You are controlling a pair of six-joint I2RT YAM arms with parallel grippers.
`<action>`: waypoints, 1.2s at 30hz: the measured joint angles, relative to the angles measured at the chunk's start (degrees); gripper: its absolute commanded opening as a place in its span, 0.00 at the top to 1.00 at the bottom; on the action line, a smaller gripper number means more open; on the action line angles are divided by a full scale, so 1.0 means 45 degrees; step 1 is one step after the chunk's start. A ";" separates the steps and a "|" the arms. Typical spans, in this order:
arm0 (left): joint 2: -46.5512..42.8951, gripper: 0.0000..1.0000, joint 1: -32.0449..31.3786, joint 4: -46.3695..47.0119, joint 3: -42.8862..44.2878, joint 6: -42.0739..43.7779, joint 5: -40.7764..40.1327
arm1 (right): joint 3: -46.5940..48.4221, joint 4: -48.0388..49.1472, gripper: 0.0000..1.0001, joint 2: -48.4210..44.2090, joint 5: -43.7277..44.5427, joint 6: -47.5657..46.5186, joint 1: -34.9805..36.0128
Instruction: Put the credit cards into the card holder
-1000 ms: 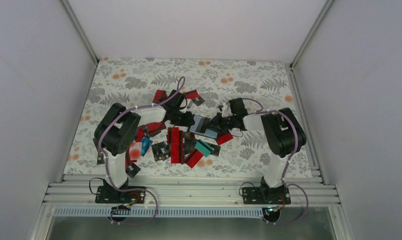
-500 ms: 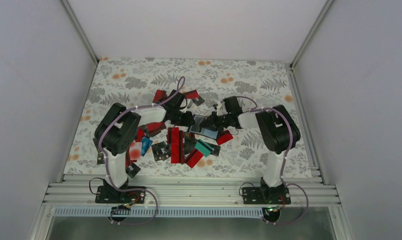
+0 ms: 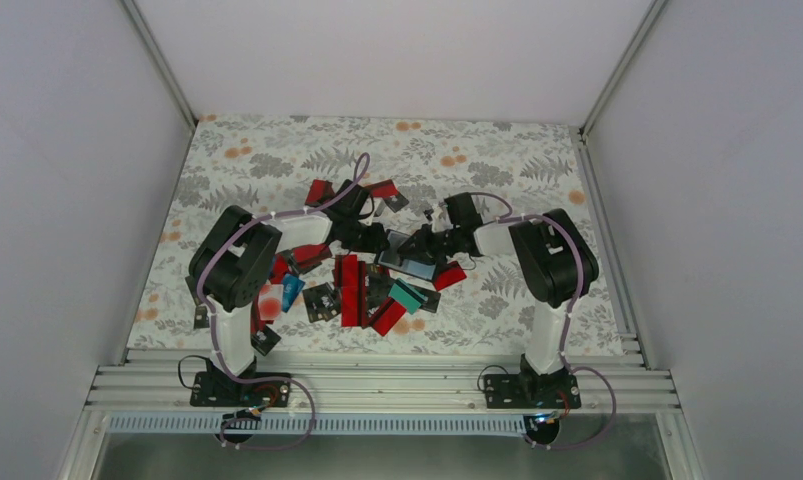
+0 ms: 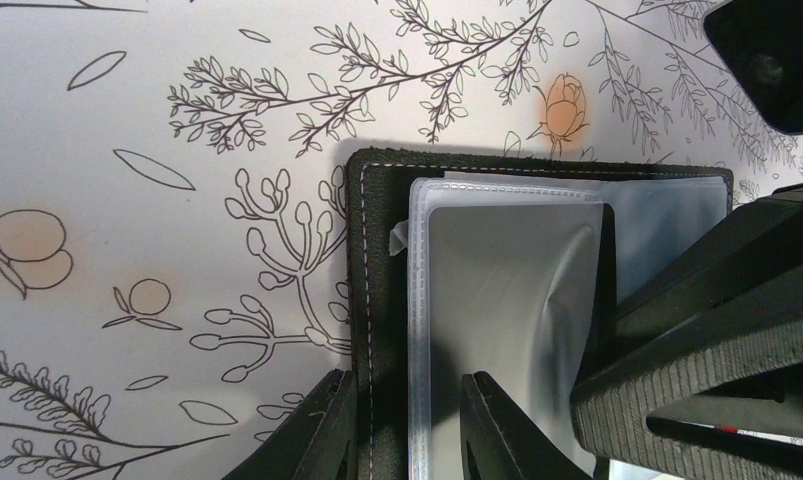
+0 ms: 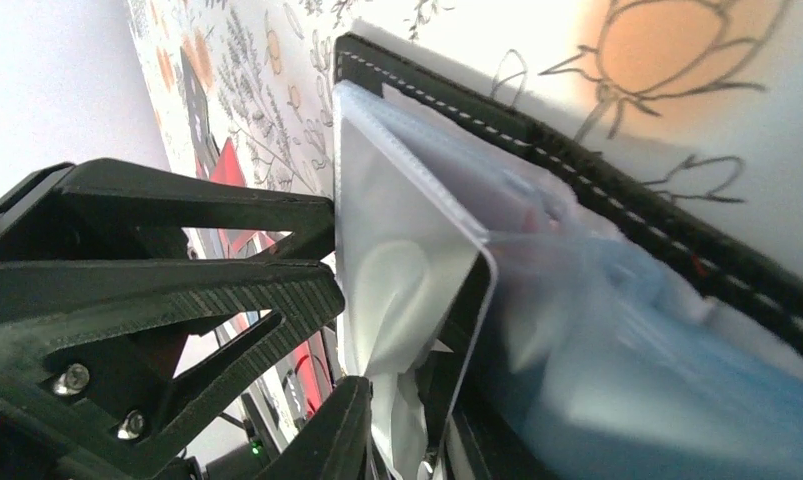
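Status: card holder point(image 3: 409, 252) lies open between both arms, long axis arm to arm. Left end effector point(image 4: 407, 427) straddles its stitched edge; right end effector point(image 5: 407, 440) straddles a sleeve point(image 5: 407, 230), grip I can't tell.

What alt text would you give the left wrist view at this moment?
An open black card holder with white stitching and clear sleeves is seen against a floral tablecloth. The left gripper straddles its stitched edge at the bottom of the view, while the right gripper reaches over the sleeves from the right.
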 measured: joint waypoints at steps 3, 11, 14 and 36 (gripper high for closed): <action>0.0000 0.72 0.0000 0.0000 -0.0005 -0.0010 -0.0005 | 0.0058 -0.0078 0.71 -0.0015 -0.0044 -0.0141 0.0010; 0.0000 0.72 -0.0049 -0.0005 -0.0010 -0.0010 -0.0024 | 0.0267 -0.0908 0.34 -0.0525 0.0199 -0.0772 0.0117; 0.0000 0.72 -0.0107 -0.0019 -0.0010 -0.0010 -0.0034 | 0.0272 -0.1365 0.23 -0.0879 0.0461 -0.0947 0.0141; -0.2812 0.66 -0.0131 -0.1545 -0.0641 -0.0078 -0.1802 | 0.0447 -0.4585 0.00 -0.2929 0.2924 -0.2550 0.0151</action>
